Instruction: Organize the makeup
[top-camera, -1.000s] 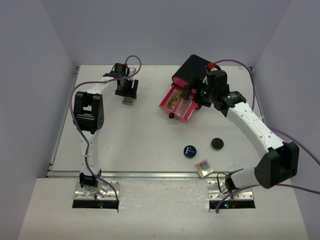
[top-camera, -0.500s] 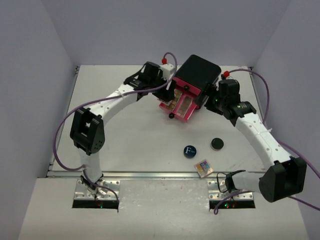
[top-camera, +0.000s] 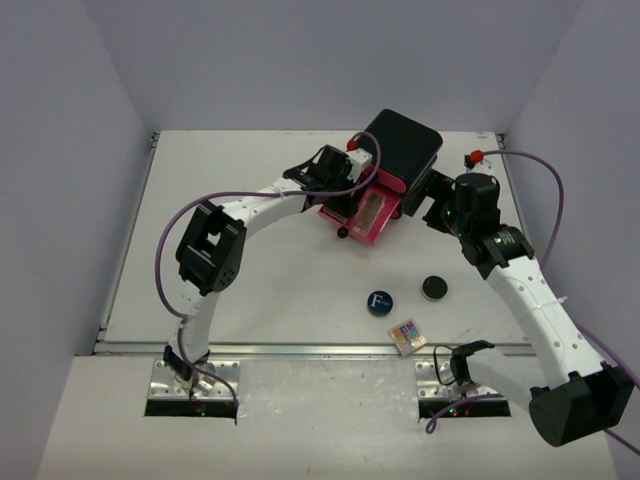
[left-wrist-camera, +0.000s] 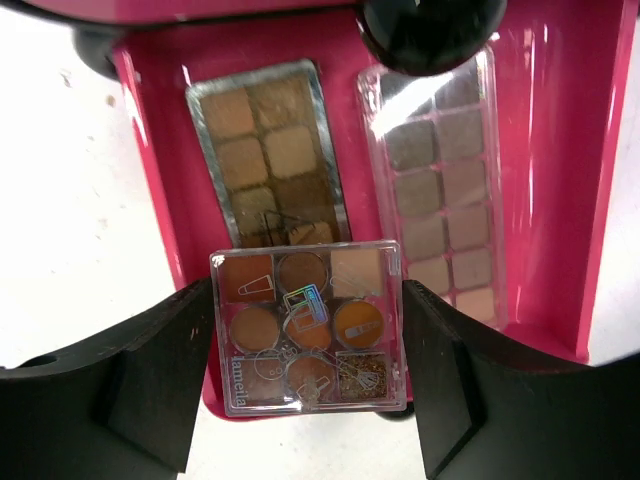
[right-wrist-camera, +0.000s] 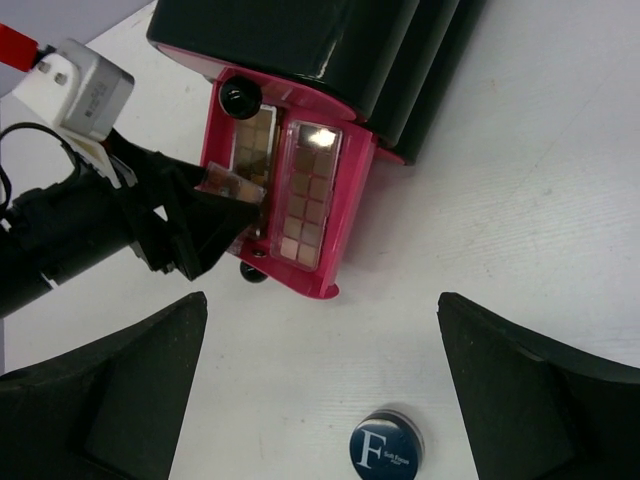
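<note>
The left pincer (left-wrist-camera: 305, 345) is clamped on the square palette (left-wrist-camera: 308, 328), held over the outer end of the open pink drawer (left-wrist-camera: 155, 170) and overlapping the brown palette (left-wrist-camera: 270, 150) inside. We lower it level, clear of the drawer's walls, then release. Right of the drawer, the right pincer (right-wrist-camera: 320, 390) stands wide apart, holding nothing.

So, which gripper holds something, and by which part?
The left gripper pinches a square palette by its two opposite side edges, above the open drawer. The right gripper is open and empty.
</note>
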